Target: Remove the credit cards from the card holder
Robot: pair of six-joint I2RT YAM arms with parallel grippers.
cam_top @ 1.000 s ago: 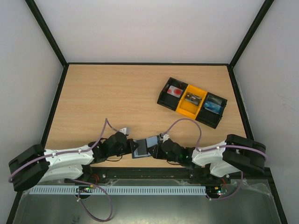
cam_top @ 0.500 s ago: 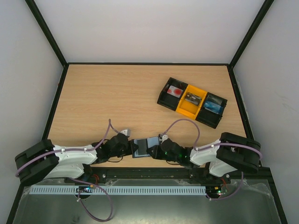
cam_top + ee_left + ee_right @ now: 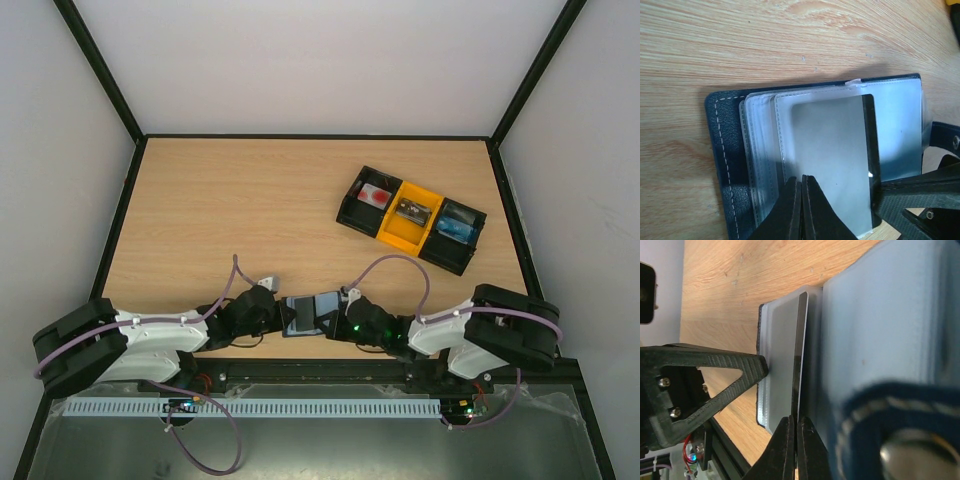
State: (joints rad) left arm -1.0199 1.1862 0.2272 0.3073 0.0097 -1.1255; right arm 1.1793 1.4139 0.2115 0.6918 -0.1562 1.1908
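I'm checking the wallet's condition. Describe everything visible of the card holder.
The card holder lies open on the wooden table near its front edge, between both arms. It has a dark navy cover with pale stitching, frosted clear sleeves fanned inside, and a snap tab. The left hand pinches a sleeve; the right hand pinches a black card by its exposed edge.

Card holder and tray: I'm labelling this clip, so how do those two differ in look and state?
The card holder is flat, navy and lies open at the near edge. The tray is black with a yellow middle bay and sits farther right. The card holder is pinched by the left hand and its black card by the right hand. The tray stands untouched. Both rest on the table.
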